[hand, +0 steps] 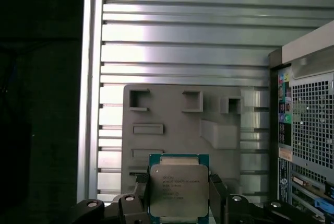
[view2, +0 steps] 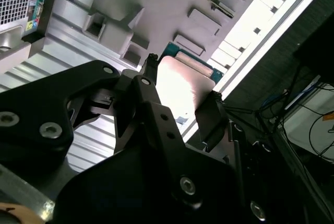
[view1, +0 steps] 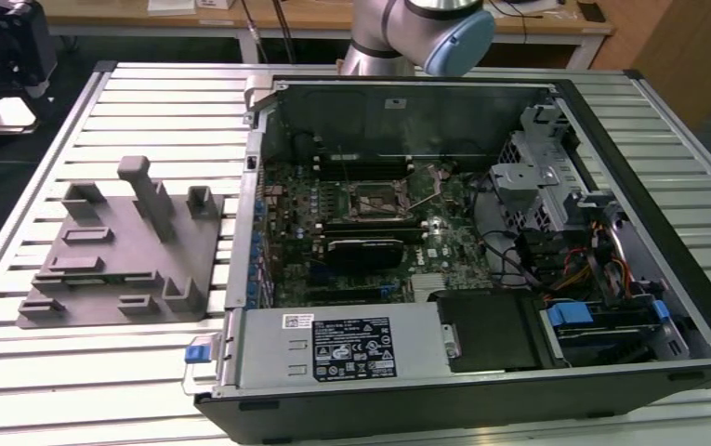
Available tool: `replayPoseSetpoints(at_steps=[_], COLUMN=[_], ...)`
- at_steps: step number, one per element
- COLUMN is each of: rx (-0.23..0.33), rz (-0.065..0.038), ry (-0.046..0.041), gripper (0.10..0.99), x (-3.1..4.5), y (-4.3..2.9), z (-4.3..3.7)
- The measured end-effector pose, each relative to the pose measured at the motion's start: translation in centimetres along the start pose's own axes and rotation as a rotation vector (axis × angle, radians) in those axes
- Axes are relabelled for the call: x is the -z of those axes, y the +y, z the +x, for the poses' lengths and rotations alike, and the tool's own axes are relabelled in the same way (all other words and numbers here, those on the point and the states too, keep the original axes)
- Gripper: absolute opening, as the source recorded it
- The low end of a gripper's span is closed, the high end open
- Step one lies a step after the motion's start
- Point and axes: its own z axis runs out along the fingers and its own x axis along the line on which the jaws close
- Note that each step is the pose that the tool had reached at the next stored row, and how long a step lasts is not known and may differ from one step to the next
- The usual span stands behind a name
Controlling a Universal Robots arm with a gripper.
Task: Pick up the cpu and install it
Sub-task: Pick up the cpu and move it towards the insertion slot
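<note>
Fingers (hand: 140,190) pinch the cpu (hand: 177,192) by 2 edges, clear above grey block (hand: 177,122).

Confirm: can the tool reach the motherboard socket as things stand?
Probably yes: the case lies open, the socket looks uncovered with nothing over it, and the tool grips the cpu.

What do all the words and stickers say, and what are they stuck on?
cpu, held in the gripper: lines of print on its silver top, too small to read.
power supply box: white and black labels, too small to read.
computer case, rear panel: coloured stickers, too blurred to read.
Nothing here reads clearly enough to quote.
</note>
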Motion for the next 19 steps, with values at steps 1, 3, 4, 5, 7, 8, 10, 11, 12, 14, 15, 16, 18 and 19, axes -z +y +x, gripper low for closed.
replayPoseSetpoints(at_steps=[1, 3, 4, 5, 7, 8, 10, 11, 12, 14, 15, 16, 18, 19], rx=[0.000, 0.000, 0.000, 0.000, 0.000, 0.000, 0.000, 0.000, 0.000, 0.000, 0.000, 0.000, 0.000, 0.000], rz=[0.000, 0.000, 0.000, 0.000, 0.000, 0.000, 0.000, 0.000, 0.000, 0.000, 0.000, 0.000, 0.000, 0.000], ry=[-0.0001, 0.0001, 0.0001, 0.0001, 0.0000, 0.0001, 0.0000, 0.0000, 0.0001, 0.0000, 0.0000, 0.0000, 0.0001, 0.0000], gripper=[0.541, 0.541, 0.541, 0.541, 0.541, 0.541, 0.541, 0.541, 0.541, 0.541, 0.541, 0.541, 0.541, 0.541], x=[-0.01, -0.01, -0.01, -0.01, -0.02, -0.02, -0.03, -0.03, -0.03, -0.04, -0.04, -0.04, -0.04, -0.05], y=[0.00, 0.00, -0.01, 0.00, -0.01, -0.01, -0.01, -0.01, -0.01, -0.01, -0.01, -0.01, -0.01, -0.01], z=[-0.20, -0.57, -0.73, -0.89, -1.17, -1.31, -1.63, -1.81, -1.99, -2.32, -2.48, -2.65, -3.00, -3.17])
